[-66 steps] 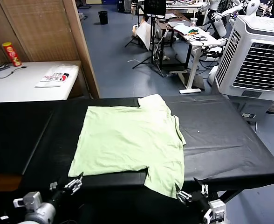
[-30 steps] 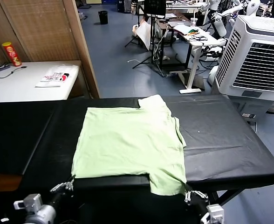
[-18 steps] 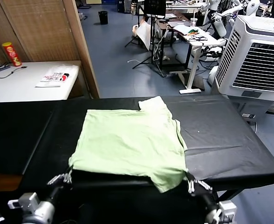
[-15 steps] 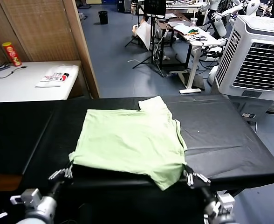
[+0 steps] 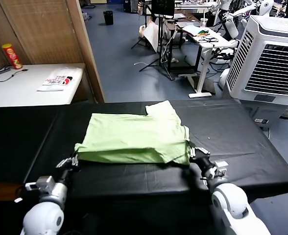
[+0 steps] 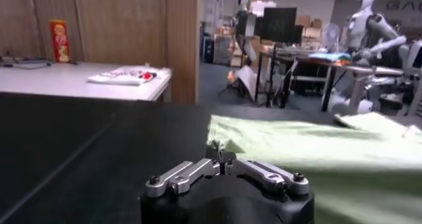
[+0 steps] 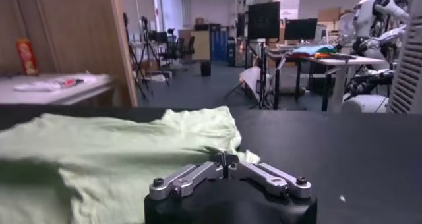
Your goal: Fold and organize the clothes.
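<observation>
Lime-green shirt point(image 5: 134, 138) folded; left pincer point(image 5: 73, 160) pinches its edge, right pincer point(image 5: 195, 152) unclear.

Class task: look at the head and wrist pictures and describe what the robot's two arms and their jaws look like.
Both arms have rounded white shells. The left gripper and right gripper have slim silver metal linkage jaws with dark screws, mounted on a black housing in the wrist views. A thin cable is visible by the left arm.

Red can point(image 5: 11, 56), white printed item point(image 5: 58, 81) on white table point(image 5: 21, 90); air cooler point(image 5: 269, 58) right.
</observation>
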Action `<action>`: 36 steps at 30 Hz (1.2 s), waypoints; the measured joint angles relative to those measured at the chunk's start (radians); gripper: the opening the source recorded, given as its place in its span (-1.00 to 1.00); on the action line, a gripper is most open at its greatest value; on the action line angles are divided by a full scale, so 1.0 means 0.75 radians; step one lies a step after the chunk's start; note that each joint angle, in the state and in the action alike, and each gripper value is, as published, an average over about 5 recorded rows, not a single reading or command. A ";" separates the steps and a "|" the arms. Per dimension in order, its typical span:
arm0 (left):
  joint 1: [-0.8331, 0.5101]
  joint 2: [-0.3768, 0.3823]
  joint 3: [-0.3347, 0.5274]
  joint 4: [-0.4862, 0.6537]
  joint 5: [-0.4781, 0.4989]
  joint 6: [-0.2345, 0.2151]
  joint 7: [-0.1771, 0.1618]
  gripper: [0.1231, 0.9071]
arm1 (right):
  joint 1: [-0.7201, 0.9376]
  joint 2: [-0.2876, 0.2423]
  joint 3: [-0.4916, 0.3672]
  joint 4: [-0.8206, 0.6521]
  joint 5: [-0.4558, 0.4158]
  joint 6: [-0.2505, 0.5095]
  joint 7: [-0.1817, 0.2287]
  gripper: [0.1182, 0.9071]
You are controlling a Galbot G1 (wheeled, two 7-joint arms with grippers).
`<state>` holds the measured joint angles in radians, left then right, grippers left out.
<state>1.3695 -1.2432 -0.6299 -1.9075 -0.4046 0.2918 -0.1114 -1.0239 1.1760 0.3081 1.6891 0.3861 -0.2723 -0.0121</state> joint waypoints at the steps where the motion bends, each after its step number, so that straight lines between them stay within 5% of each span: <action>1: -0.010 -0.001 0.001 0.012 0.004 0.001 -0.001 -0.96 | -0.001 -0.002 0.001 0.003 -0.002 -0.008 0.000 -0.44; 4: -0.038 -0.006 0.001 0.038 0.020 -0.002 -0.008 -0.71 | -0.024 -0.015 0.013 0.039 -0.011 -0.043 0.000 -0.05; 10: -0.039 0.008 -0.013 0.044 0.032 -0.008 -0.014 0.14 | -0.150 -0.063 0.052 0.195 -0.029 -0.104 0.003 0.64; 13: -0.023 0.014 -0.018 0.033 0.032 -0.008 -0.011 0.52 | -0.222 -0.079 0.070 0.268 -0.051 -0.112 -0.006 0.71; 18: 0.006 0.015 -0.019 0.013 0.031 -0.008 -0.002 0.71 | -0.316 -0.084 0.081 0.321 -0.079 -0.112 -0.017 0.72; 25: 0.021 0.022 -0.024 0.032 -0.017 0.019 0.020 0.72 | -0.351 -0.072 0.063 0.317 -0.116 -0.115 -0.024 0.38; 31: 0.003 0.029 -0.032 0.078 -0.135 0.065 0.032 0.69 | -0.348 -0.067 0.051 0.298 -0.142 -0.117 -0.031 -0.27; 36: -0.009 0.033 -0.032 0.104 -0.223 0.087 0.039 0.16 | -0.358 -0.069 0.051 0.307 -0.142 -0.131 -0.010 -0.86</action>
<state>1.3626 -1.2183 -0.6541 -1.8298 -0.5720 0.3573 -0.0821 -1.2926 1.1241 0.3463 1.9191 0.2794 -0.3707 -0.0195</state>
